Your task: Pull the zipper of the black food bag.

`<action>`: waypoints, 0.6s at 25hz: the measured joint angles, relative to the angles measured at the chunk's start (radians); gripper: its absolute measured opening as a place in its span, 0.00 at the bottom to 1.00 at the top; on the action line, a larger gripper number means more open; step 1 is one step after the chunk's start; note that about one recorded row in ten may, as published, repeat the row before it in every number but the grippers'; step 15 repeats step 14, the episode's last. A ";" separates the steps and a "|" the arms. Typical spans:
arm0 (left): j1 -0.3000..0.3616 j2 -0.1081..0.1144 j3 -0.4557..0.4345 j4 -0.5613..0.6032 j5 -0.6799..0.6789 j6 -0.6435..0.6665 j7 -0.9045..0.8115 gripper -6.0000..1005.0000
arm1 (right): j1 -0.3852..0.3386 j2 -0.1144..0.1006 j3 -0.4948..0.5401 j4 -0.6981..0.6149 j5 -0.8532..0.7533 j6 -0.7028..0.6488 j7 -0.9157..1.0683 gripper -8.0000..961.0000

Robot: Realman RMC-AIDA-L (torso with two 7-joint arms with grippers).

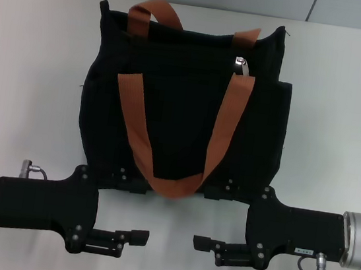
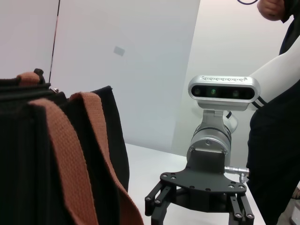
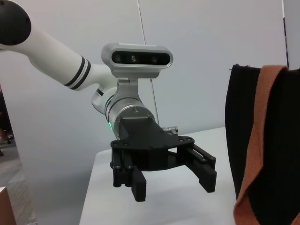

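The black food bag [image 1: 183, 115] lies on the white table, one brown-orange strap handle [image 1: 225, 124] draped towards me, the other at the far side. The silver zipper pull [image 1: 241, 64] sits on the zip line near the bag's far edge, right of centre. My left gripper [image 1: 147, 212] is open and empty at the bag's near edge, left of the strap loop. My right gripper [image 1: 200, 217] is open and empty opposite it, the two facing each other. The right wrist view shows the left gripper [image 3: 173, 183] with its jaws spread, beside the bag [image 3: 281, 140]. The left wrist view shows the bag [image 2: 28, 159].
The white table [image 1: 27, 88] extends on both sides of the bag. A pale wall stands behind it. A person in dark clothing [image 2: 276, 150] stands beyond the right arm in the left wrist view.
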 joint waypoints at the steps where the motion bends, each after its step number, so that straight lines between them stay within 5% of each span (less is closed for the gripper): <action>1: 0.001 0.000 0.000 0.000 0.000 0.000 0.001 0.78 | 0.000 0.000 0.000 0.000 0.000 0.000 0.000 0.84; 15: 0.004 -0.002 0.003 0.000 0.001 0.004 0.005 0.78 | -0.003 0.000 -0.006 0.001 0.000 0.002 -0.004 0.84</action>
